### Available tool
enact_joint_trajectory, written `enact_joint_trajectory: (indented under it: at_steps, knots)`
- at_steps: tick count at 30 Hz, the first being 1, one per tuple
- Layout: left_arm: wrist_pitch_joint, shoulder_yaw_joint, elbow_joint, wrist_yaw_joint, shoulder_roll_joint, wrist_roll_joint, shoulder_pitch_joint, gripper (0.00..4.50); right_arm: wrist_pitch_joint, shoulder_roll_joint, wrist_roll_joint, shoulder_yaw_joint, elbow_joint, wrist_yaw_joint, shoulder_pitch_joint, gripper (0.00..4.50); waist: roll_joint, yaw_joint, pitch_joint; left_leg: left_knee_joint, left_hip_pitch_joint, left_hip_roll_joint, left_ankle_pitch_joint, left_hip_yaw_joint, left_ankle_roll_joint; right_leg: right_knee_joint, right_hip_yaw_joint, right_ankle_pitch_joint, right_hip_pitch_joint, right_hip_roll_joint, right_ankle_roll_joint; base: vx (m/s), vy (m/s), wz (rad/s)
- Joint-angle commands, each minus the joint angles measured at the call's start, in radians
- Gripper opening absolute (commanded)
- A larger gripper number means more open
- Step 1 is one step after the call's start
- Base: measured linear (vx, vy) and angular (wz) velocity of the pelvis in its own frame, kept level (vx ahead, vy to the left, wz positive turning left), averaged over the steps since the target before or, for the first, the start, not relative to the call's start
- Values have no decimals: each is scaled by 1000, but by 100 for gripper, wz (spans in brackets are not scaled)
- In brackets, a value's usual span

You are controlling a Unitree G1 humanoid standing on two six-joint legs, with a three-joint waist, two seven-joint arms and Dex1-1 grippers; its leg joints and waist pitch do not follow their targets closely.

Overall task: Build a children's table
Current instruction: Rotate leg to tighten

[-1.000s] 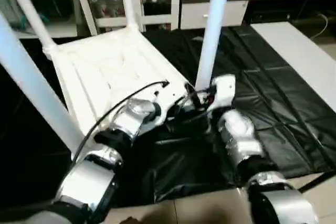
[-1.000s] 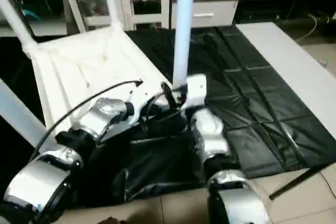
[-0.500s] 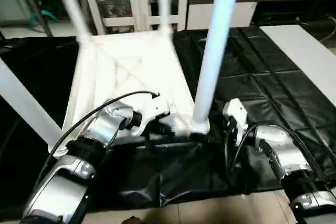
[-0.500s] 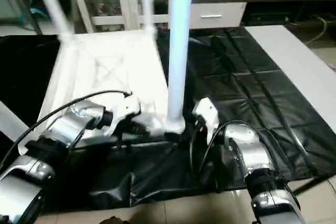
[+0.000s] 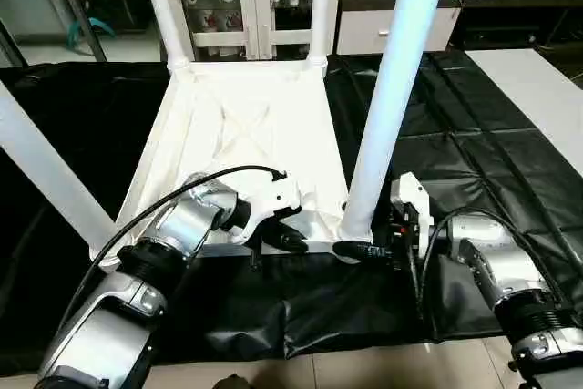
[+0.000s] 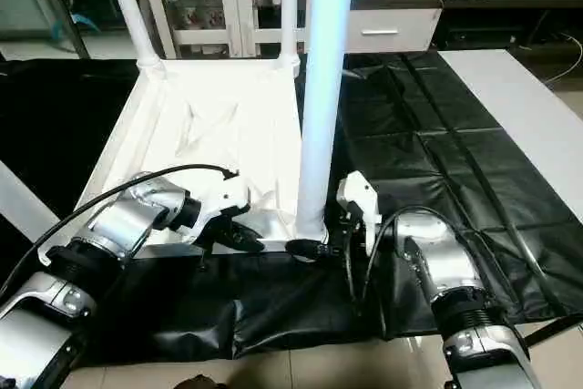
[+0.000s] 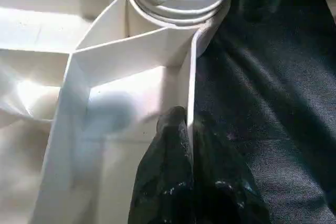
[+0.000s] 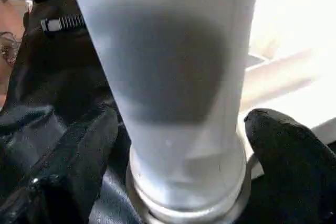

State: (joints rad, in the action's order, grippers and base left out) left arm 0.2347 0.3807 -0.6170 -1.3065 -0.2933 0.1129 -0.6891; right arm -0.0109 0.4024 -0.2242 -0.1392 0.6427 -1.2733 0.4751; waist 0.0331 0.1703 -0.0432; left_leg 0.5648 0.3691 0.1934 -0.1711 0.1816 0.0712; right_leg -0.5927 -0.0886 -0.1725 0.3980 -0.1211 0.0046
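Right gripper (image 5: 363,250): opened, fingers (image 8: 286,145) straddling the base of the near right leg (image 5: 390,97) without squeezing it. Was pressed against that same corner a second ago, then backed off. Looked like a release after seating.
Left gripper (image 7: 189,129): clamped shut on the near rim (image 7: 191,85) of the tabletop (image 5: 246,148), one finger each side of the thin wall, just beside the corner socket (image 7: 178,1). Grip kept through the last second, steadying the top.
Near right leg: upright in its socket, collar seated at the rim. Stood on its own with the fingers off it.
Near left leg (image 5: 46,179): slanted across the left edge, base at the near left corner; seating not readable.
Tabletop: upside down on the black cloth (image 5: 474,148), ribs up. Looked squarer than a second ago, though the head camera shifted too, so part of that was viewpoint.
Far legs (image 5: 157,6): both upright in the far corner sockets.
White board (image 5: 537,97): far right on the cloth, well apart, untouched.
Task status: all four legs appeared fitted; probably left only a seating check and flipping it upright.
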Motion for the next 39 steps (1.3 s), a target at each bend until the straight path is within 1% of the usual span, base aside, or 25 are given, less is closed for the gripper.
enact_joint_trajectory:
  at_steps: [1, 6, 7, 9, 10, 11, 12, 16, 18, 19, 21, 22, 23, 24, 27, 28, 29, 30, 32, 33, 34, 36, 37, 38, 39]
  knots:
    - [41, 71, -26, -30, 6, 25, 51, 0, 5, 11, 10, -1, 14, -12, 28, 383, -19, -3, 62, -64, -7, 40, -237, -7, -72, 62, 40, -195, -48, -40, -253, 0, 0, 0]
    - [51, 69, -12, -24, 3, 22, 63, 0, 5, 12, 10, 4, 47, -24, 52, 354, -11, -4, 63, -62, -7, 39, -231, -7, -73, 60, 39, -189, -46, -39, -257, 0, 0, 0]
    - [51, 70, -11, -25, 2, 22, 64, 0, 7, 12, 13, 3, 57, -25, 56, 328, -11, -4, 64, -62, -8, 39, -230, -6, -74, 60, 39, -183, -46, -38, -258, 0, 0, 0]
    - [53, 73, -10, -31, 0, 22, 66, 0, 6, 11, 14, 2, 65, -27, 59, 319, -12, -5, 65, -60, -8, 39, -223, -6, -75, 59, 39, -163, -47, -37, -264, 0, 0, 0]
    - [55, 76, -8, -39, -1, 21, 66, 0, 5, 12, 18, -2, 70, -35, 62, 310, -16, -5, 64, -60, -7, 38, -219, -6, -81, 57, 38, -164, -48, -38, -265, 0, 0, 0]
    - [55, 76, -7, -39, -2, 22, 66, 0, 4, 12, 19, -3, 70, -36, 63, 310, -15, -5, 64, -60, -7, 38, -222, -5, -82, 59, 38, -172, -48, -38, -263, 0, 0, 0]
    - [55, 76, -7, -39, -2, 22, 65, 0, 4, 12, 20, -3, 70, -37, 63, 287, -16, -5, 64, -61, -8, 39, -223, -6, -80, 59, 38, -184, -48, -38, -260, 0, 0, 0]
    - [60, 76, -2, -29, 1, 24, 67, 0, 18, 16, 30, -10, 86, -47, 70, 259, -12, -6, 65, -60, -9, 39, -228, -6, -75, 60, 38, -183, -47, -38, -262, 0, 0, 0]
    - [63, 77, 3, -28, 2, 23, 67, 0, 20, 17, 31, -9, 90, -50, 74, 253, -13, -6, 66, -59, -9, 38, -228, -6, -75, 58, 38, -172, -48, -37, -265, 0, 0, 0]
    - [63, 78, 2, -26, 4, 24, 67, 0, 21, 18, 31, -7, 92, -53, 75, 253, -8, -6, 66, -59, -9, 38, -228, -7, -75, 58, 38, -169, -48, -37, -266, 0, 0, 0]
    - [62, 77, -6, -20, 10, 25, 60, 0, 27, 21, 34, -8, 101, -59, 77, 251, -11, -7, 66, -58, -8, 38, -226, -6, -78, 58, 37, -156, -48, -36, -273, 0, 0, 0]
    - [60, 77, -11, -18, 13, 25, 57, 0, 33, 22, 38, -11, 108, -60, 78, 251, -8, -6, 66, -58, -8, 38, -229, -6, -76, 58, 38, -157, -49, -37, -273, 0, 0, 0]
    - [59, 77, -12, -22, 12, 24, 57, 0, 37, 22, 43, -16, 111, -59, 77, 250, -9, -7, 66, -58, -8, 38, -230, -6, -77, 58, 38, -157, -48, -36, -273, 0, 0, 0]
    - [59, 77, -12, -23, 12, 24, 56, 0, 38, 22, 45, -17, 112, -59, 77, 250, -5, -7, 66, -58, -9, 38, -234, -6, -75, 58, 38, -160, -48, -36, -272, 0, 0, 0]
    - [56, 80, -15, -28, 9, 26, 55, 0, 42, 20, 47, -21, 109, -56, 71, 249, -7, -8, 66, -59, -10, 38, -241, -6, -73, 59, 37, -164, -49, -35, -270, 0, 0, 0]
    - [55, 79, -17, -27, 8, 27, 52, 0, 42, 18, 45, -18, 106, -52, 71, 249, -8, -8, 68, -58, -10, 37, -233, -6, -75, 57, 37, -156, -50, -35, -271, 0, 0, 0]
    - [51, 63, -34, 6, 17, 28, 44, 0, 56, -4, 35, 15, 130, 16, 75, 249, -8, -8, 67, -58, -9, 37, -231, -6, -76, 57, 38, -152, -48, -36, -274, 0, 0, 0]
    - [51, 63, -34, 6, 17, 28, 44, 0, 56, -4, 35, 15, 130, 16, 75, 249, -8, -8, 67, -58, -9, 37, -231, -6, -76, 57, 38, -152, -48, -36, -274, 0, 0, 0]
    - [47, 37, -53, 64, 39, 25, 34, 0, 75, -35, 40, 42, 161, 119, 73, 249, -9, -13, 59, -65, -9, 37, -292, -8, -55, 68, 37, -252, -46, -40, -254, 0, 0, 0]
    - [45, 30, -59, 79, 46, 23, 31, 0, 76, -44, 42, 46, 166, 143, 70, 249, -9, -13, 59, -65, -9, 37, -292, -8, -55, 68, 37, -252, -46, -40, -254, 0, 0, 0]
    - [41, 11, -72, 120, 65, 18, 23, 0, 77, -69, 45, 58, 175, 207, 62, 249, -12, -18, 55, -72, -14, 36, -347, -12, -29, 79, 37, -355, -43, -42, -223, 0, 0, 0]
    - [40, 5, -75, 134, 72, 17, 21, 0, 75, -78, 46, 62, 177, 226, 58, 249, -11, -24, 55, -75, -14, 36, -372, -16, -17, 83, 36, -402, -45, -45, -201, 0, 0, 0]
    - [41, -24, -117, 216, 105, 15, -5, 0, 64, -131, 45, 77, 189, 323, 53, 249, -10, -32, 52, -78, -13, 34, -397, -18, -12, 91, 35, -441, -41, -43, -178, 0, 0, 0]
    - [38, -43, -148, 270, 127, 13, -24, 0, 65, -171, 55, 85, 203, 415, 54, 249, 4, -34, 53, -76, -16, 33, -410, -18, -8, 91, 37, -449, -35, -44, -178, 0, 0, 0]
    - [36, -53, -164, 297, 139, 12, -34, 0, 67, -193, 61, 89, 211, 468, 55, 249, -1, -39, 51, -77, -19, 32, -423, -20, 8, 97, 35, -467, -32, -45, -170, 0, 0, 0]
